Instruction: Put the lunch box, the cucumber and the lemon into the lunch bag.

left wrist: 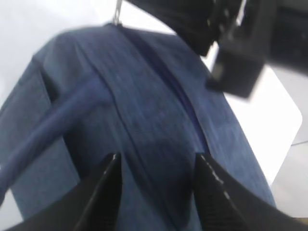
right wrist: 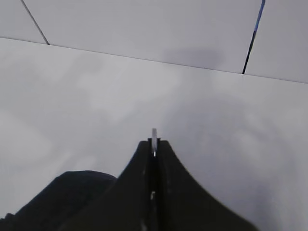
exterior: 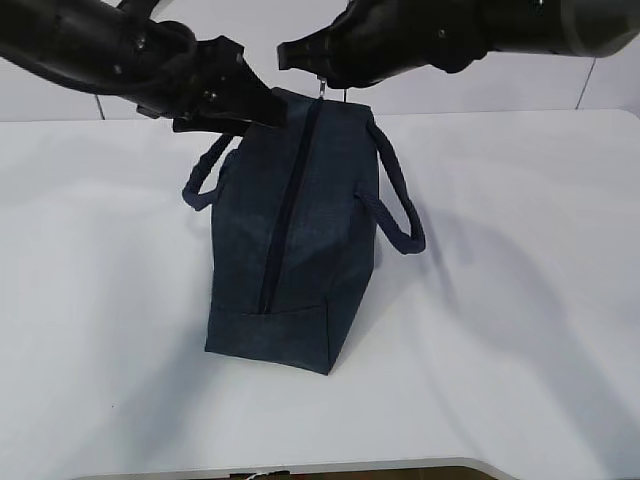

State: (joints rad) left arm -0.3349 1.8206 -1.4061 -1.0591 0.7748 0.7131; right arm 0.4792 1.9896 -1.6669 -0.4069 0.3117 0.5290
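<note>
Lunch bag (exterior: 295, 230) stands zipped on the table (exterior: 520, 300): soft, light fabric. Right tool (right wrist: 154, 144) pinches its ring pull (right wrist: 154, 136), the best hold; left tool (left wrist: 156, 166) gapes, straddling the cloth.

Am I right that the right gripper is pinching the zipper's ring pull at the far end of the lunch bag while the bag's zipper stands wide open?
Not quite: the exterior view shows the lunch bag with its zipper closed along the top. The right gripper does pinch the ring pull.

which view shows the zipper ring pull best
The right wrist view: the ring pull sits edge-on between the right gripper's shut jaws. The exterior view shows it small at the lunch bag's far end; the left wrist view, blurred at top.
</note>
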